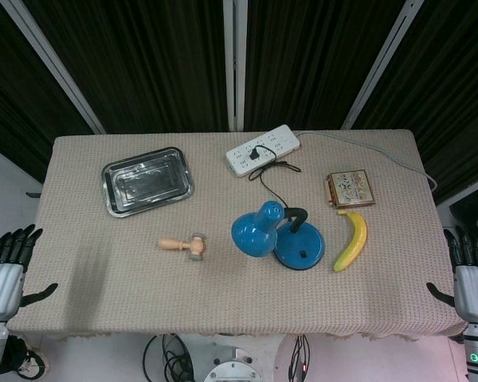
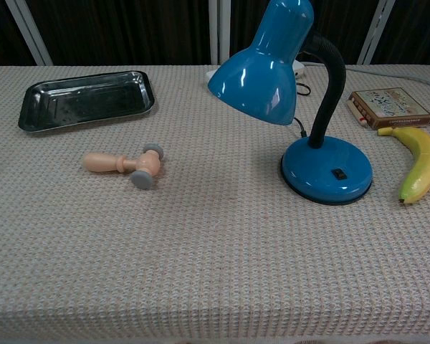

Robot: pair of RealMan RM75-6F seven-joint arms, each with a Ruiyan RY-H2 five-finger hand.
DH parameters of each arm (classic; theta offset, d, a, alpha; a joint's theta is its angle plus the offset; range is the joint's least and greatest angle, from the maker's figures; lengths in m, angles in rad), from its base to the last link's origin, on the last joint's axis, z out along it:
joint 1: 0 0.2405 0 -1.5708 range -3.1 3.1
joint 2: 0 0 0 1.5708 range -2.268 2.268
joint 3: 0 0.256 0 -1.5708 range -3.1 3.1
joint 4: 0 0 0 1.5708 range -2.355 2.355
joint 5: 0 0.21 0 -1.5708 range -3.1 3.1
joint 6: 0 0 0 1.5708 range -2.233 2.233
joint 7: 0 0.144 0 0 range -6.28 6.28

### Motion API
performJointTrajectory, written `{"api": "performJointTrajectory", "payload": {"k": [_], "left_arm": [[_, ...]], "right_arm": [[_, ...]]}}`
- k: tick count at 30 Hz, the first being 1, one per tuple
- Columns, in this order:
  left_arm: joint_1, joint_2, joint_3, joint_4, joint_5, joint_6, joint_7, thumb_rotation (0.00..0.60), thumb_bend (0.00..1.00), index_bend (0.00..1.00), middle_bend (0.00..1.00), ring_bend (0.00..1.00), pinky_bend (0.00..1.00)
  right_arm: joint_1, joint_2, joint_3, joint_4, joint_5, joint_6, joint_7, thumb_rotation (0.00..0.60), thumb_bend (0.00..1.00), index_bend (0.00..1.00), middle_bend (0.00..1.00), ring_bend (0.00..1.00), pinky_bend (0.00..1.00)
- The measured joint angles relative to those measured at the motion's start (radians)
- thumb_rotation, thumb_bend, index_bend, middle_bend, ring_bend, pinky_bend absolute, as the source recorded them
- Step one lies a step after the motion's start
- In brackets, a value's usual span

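Left hand: the left hand (image 1: pixel 6 259) hangs off the table's left edge, fingers apart, holding nothing, thumb pointing toward the cloth.
Right hand: the right hand (image 1: pixel 470 267) is off the right edge, fingers spread, released, nothing in it.
Nearest things: the banana (image 1: pixel 351 240) lies nearest the right hand; the metal tray lies nearest the left, though well apart.
Lamp: a blue desk lamp (image 2: pixel 301 93) stands between mallet and banana, shade tilted left, cord running to the power strip (image 1: pixel 262 149) at the far edge.
Others: a metal tray (image 1: pixel 147 181) far left; a patterned box (image 1: pixel 350 189) just beyond the banana.
Surface: a table (image 1: pixel 103 286) covered in beige woven cloth.
Room: dark curtains (image 1: pixel 143 56) with pale frame bars behind.
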Motion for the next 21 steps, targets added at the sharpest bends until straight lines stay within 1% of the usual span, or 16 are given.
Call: {"api": "performJointTrajectory", "payload": {"k": [14, 21], "left_arm": [[-0.002, 0.007, 0.005, -0.015, 0.007, -0.002, 0.01, 0.6, 0.0, 0.0, 0.0, 0.0, 0.0], [-0.005, 0.009, 0.005, -0.029, -0.006, -0.016, 0.026, 0.6, 0.0, 0.0, 0.0, 0.0, 0.0]], "right_arm": [[-0.014, 0.029, 0.009, -0.053, -0.01, -0.049, -0.024, 0.6, 0.03, 0.0, 0.0, 0.0, 0.0], [-0.011, 0.033, 0.003, -0.092, -0.056, -0.064, -0.044, 0.6, 0.04, 0.0, 0.0, 0.0, 0.0]]}}
